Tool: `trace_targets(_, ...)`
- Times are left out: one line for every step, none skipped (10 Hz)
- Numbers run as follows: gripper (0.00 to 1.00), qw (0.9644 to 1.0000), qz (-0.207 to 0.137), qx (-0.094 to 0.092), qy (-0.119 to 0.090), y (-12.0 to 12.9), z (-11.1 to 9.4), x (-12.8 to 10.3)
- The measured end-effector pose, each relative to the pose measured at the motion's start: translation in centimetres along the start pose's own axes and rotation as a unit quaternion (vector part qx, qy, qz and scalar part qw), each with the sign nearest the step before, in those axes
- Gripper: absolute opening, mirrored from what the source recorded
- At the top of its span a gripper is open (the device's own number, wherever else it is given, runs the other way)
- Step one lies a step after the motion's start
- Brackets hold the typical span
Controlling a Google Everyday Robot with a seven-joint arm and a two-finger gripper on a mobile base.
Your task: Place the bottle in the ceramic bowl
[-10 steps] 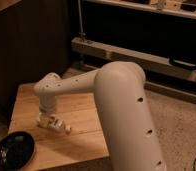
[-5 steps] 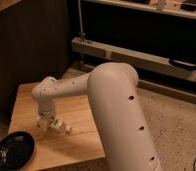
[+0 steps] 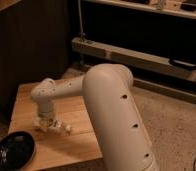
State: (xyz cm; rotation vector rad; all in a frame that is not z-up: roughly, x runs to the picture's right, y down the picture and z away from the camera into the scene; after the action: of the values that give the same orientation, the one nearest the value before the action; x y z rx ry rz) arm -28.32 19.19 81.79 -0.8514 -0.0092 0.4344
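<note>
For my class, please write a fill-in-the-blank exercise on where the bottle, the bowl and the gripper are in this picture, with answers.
The ceramic bowl is glossy ______ in colour.
It sits near the picture's lower ______ corner.
The bottle is not in the bowl; it is down at the ______ table.
The gripper is right next to the ______, away from the bowl.
Missing words: black; left; wooden; bottle.

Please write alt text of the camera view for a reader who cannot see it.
A white robot arm reaches down to a wooden table, its pincer low beside a small whitish bottle lying on the boards. A black ceramic bowl sits at the table's near corner, apart from the bottle.
</note>
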Motion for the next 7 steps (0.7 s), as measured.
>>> trace_targets(0.26,1.0,-0.001,-0.002,0.001,0.0,-0.1,0.0)
trace_targets(0.19,1.0,-0.001,-0.004,0.002,-0.1,-0.2,0.0)
trace_targets(0.15,1.0,0.001,-0.007,0.001,-0.3,-0.5,0.1)
trace_targets(0.14,0.9999,0.005,-0.01,0.001,-0.6,-0.8,0.3)
trace_targets(0.14,0.9998,0.011,-0.015,0.0,-1.0,-1.3,0.5)
trace_targets(0.14,0.9997,0.016,-0.017,-0.002,-1.3,-1.9,0.7)
trace_targets(0.14,0.9995,0.02,-0.02,-0.013,-1.7,-3.8,0.5)
